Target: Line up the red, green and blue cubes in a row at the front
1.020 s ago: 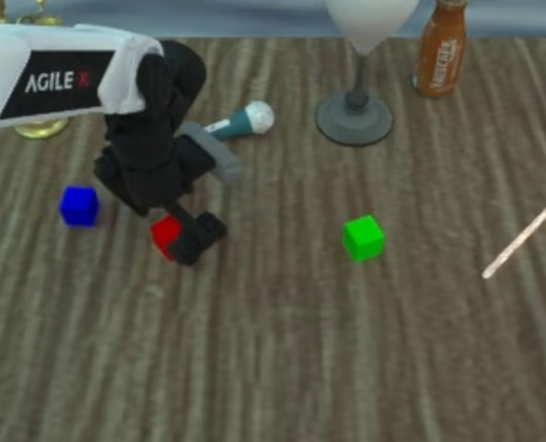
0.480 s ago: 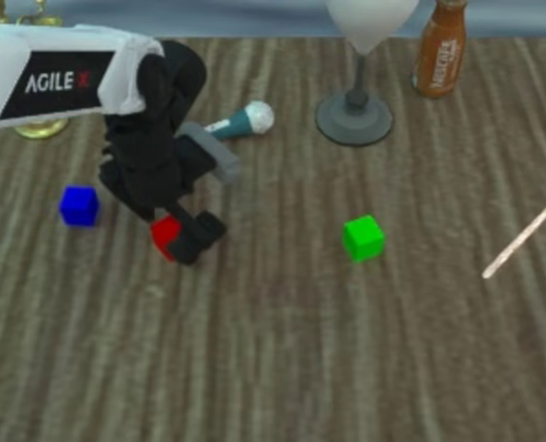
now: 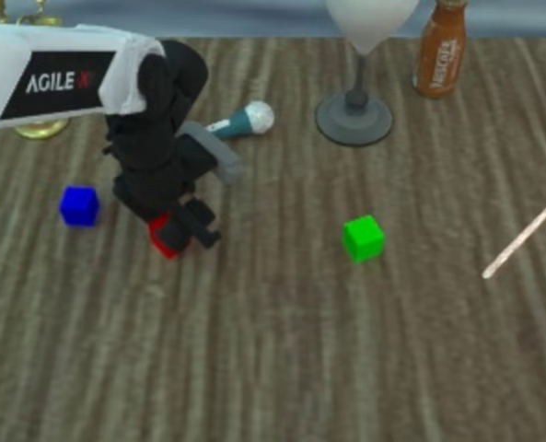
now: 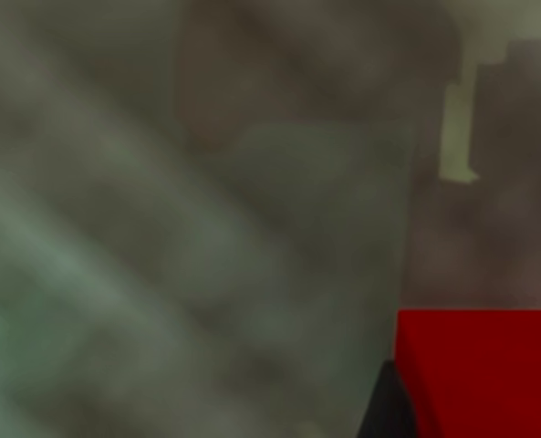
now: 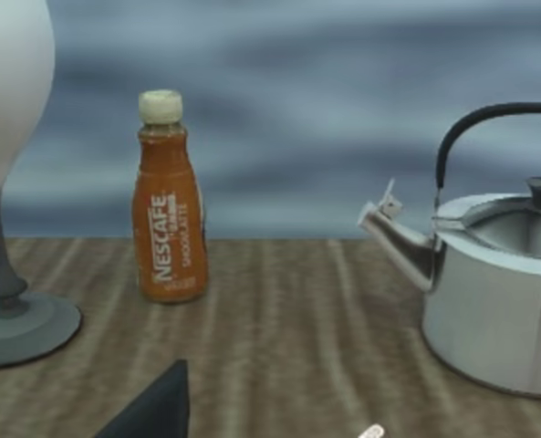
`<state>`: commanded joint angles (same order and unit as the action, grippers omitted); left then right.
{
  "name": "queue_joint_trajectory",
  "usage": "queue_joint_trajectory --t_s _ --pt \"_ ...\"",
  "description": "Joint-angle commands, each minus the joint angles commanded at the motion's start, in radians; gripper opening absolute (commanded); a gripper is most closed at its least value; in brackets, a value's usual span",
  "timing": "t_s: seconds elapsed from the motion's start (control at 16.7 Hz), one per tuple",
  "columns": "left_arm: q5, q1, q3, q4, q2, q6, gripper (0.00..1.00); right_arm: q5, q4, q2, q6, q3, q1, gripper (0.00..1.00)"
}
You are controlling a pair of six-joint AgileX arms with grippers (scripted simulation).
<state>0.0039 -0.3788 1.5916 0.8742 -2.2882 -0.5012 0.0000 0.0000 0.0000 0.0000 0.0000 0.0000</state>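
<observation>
Currently the left pincer (image 3: 182, 232) is down on the worktop (image 3: 282, 350) left of centre, its black fingers (image 3: 202, 226) clamped around the red cube (image 3: 166, 240); only the cube's left and lower edge show past them in the top view. Left wrist view has the same cube (image 4: 480, 374) filling one corner, close up, a dark finger edge beside it. Blue cube (image 3: 78, 205) sits near, further left. Green cube (image 3: 363, 237) sits well apart to the right, roughly mid-worktop. Teal microphone (image 3: 240, 122) lies behind the arm, lamp base (image 3: 355, 118) and brown bottle (image 3: 441, 51) along the back. Right pincer isn't in the top view; its wrist camera faces the bottle (image 5: 168, 237) and a steel kettle (image 5: 489, 292).
</observation>
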Motion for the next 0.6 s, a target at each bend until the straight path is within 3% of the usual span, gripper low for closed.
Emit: queue_joint_trajectory --t_s 0.6 --pt "0.017 0.001 0.044 0.061 0.054 0.008 0.00 0.000 0.000 0.000 0.000 0.000 0.000 1.00"
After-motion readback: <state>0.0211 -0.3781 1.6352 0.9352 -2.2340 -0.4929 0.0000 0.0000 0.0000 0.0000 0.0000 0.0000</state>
